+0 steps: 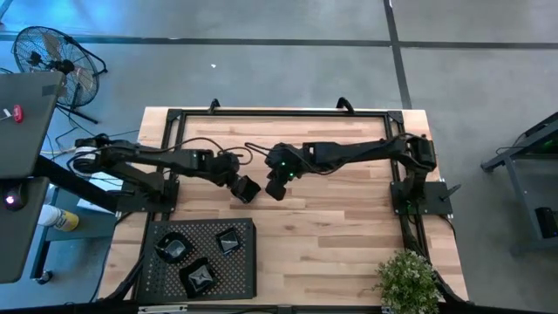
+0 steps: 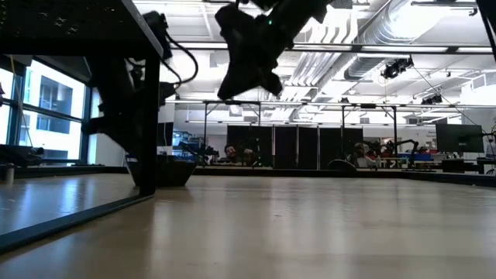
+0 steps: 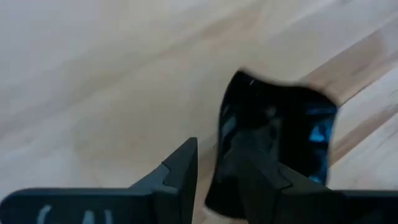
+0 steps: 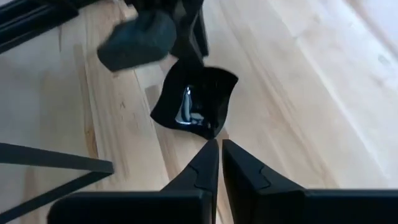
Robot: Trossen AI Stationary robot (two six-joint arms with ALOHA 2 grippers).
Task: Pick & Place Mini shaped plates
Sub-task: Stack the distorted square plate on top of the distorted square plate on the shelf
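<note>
A small glossy black square dish (image 1: 247, 188) is seen mid-desk (image 1: 349, 235), its rim between the parted fingers of the left gripper (image 1: 241, 187) (firm contact cannot be told). The right gripper (image 1: 275, 188), clenched and empty, is held just beside it.

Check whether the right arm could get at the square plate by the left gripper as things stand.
Probably yes: the square plate lies just ahead of the right gripper, bare wood between. But its fingers are shut, and the left gripper sits at the plate.
</note>
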